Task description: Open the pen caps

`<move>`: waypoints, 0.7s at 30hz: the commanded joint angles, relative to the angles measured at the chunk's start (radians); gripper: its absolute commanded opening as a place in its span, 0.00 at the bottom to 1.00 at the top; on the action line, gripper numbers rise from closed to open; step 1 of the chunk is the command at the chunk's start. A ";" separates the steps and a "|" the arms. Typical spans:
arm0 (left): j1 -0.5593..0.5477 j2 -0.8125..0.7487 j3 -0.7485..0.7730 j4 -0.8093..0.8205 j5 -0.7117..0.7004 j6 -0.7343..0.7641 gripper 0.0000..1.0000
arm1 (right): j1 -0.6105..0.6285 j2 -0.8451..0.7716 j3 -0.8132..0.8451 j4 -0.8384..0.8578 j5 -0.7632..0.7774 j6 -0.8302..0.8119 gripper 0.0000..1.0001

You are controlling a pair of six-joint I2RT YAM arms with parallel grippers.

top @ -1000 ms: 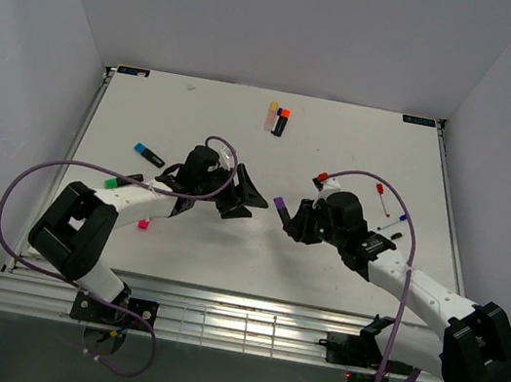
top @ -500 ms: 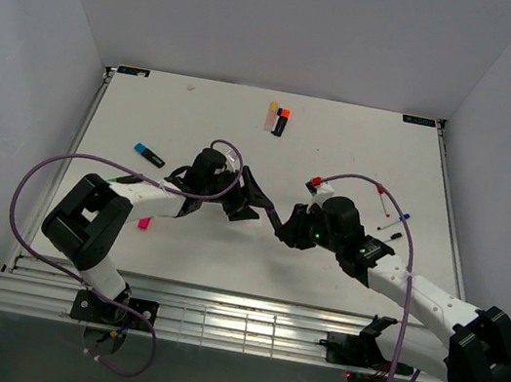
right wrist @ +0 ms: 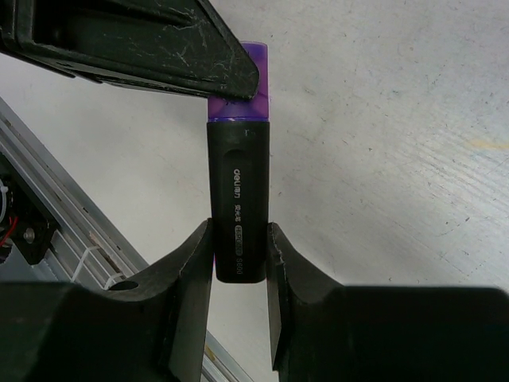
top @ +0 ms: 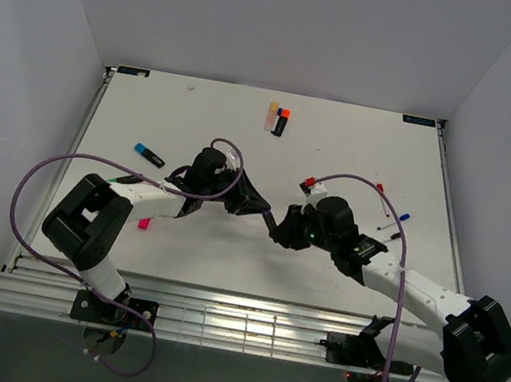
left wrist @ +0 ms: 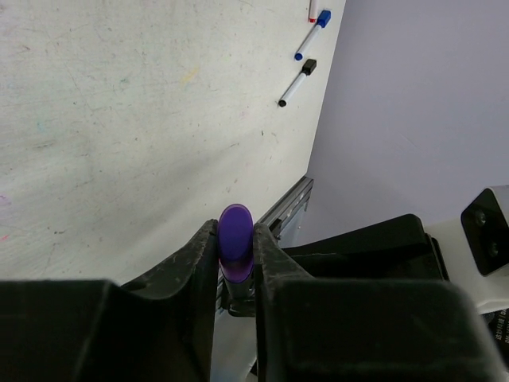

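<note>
Item: purple cap [left wrist: 235, 227], stubby plastic, seated on the end of a black barrel [right wrist: 238, 183].
Location: held above the table [top: 362, 150], near its middle, between the two arms.
Left gripper [left wrist: 236, 235]: clenched; its two fingers press the purple cap from either side.
Right gripper [right wrist: 238, 243]: clamped across the black barrel near its uncapped end, a finger on each flank.
Alignment: the two grippers meet nose to nose, with cap and barrel in one straight line.
Magenta cap [top: 144, 224]: lying on the table beside the left forearm.
Teal cap [top: 141, 147]: fitted on a short black marker, left part of the table.
Orange cap [top: 285, 113]: fitted on a marker at the far middle, a paler marker just beside it.
Red cap [top: 310, 182]: just beyond the right wrist; I cannot tell whether it is loose.
Thin pens [left wrist: 310, 36]: lying near the right edge.
</note>
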 commanded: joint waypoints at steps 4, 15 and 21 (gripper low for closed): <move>-0.005 -0.008 0.012 0.035 0.031 0.012 0.11 | 0.007 0.018 0.035 0.054 0.012 0.002 0.08; -0.006 -0.019 -0.011 0.035 0.036 0.033 0.00 | 0.008 0.129 0.112 0.029 -0.009 -0.033 0.59; -0.006 -0.033 -0.014 0.034 0.033 0.041 0.00 | 0.008 0.192 0.167 0.017 -0.006 -0.047 0.49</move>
